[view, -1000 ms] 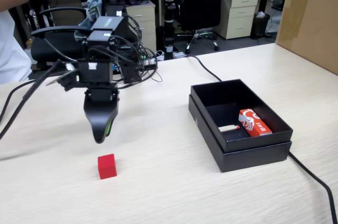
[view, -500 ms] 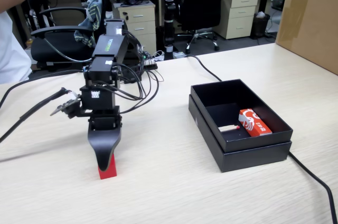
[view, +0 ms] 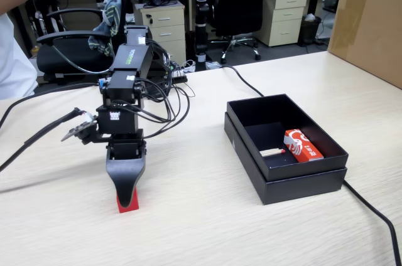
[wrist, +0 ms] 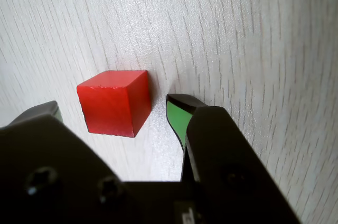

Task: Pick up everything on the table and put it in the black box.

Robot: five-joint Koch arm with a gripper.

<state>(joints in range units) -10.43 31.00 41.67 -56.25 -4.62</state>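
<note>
Wrist view shows the jaws spread wide on either side of the red cube, which sits on the worktop with a gap to the green-lined tip, so nothing is gripped yet. Closing, lifting and carrying to the black box, well apart to the right in the fixed view, all remain. Against a second ago, the arm has dropped from above the cube to straddle it; the cube has not moved.
</note>
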